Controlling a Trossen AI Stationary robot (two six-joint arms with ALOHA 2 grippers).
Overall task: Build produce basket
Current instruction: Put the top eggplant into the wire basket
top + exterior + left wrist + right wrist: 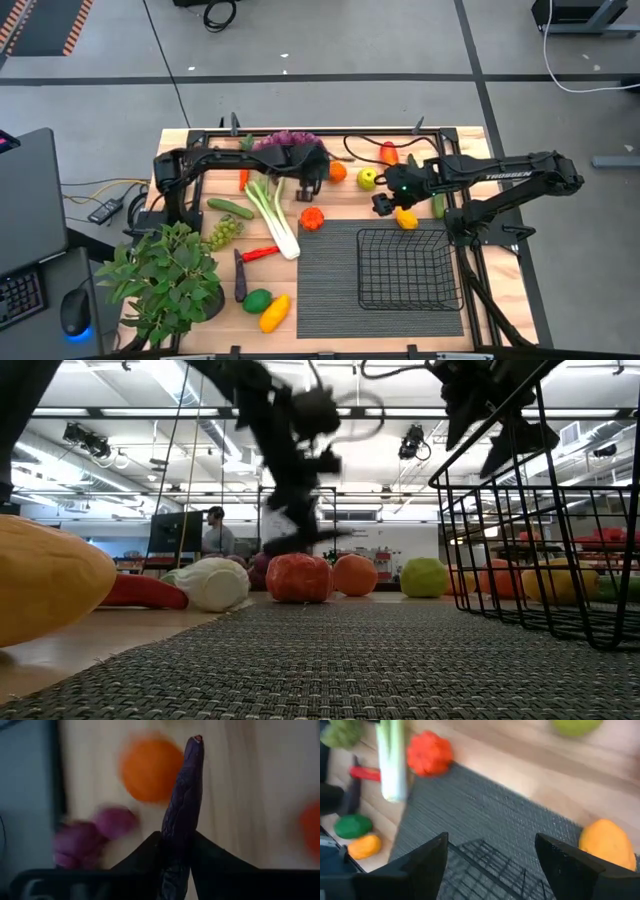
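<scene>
Our left gripper clamps a purple stem upright between its fingers; our right gripper hangs part-open just behind the basket.

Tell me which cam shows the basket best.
High view: the whole basket shows from above, empty, sitting on the dark mat. Low view catches only its mesh side at the right edge; right wrist view shows a blurred corner; left wrist view shows none of it.

One basket, one leek, two arms.
</scene>
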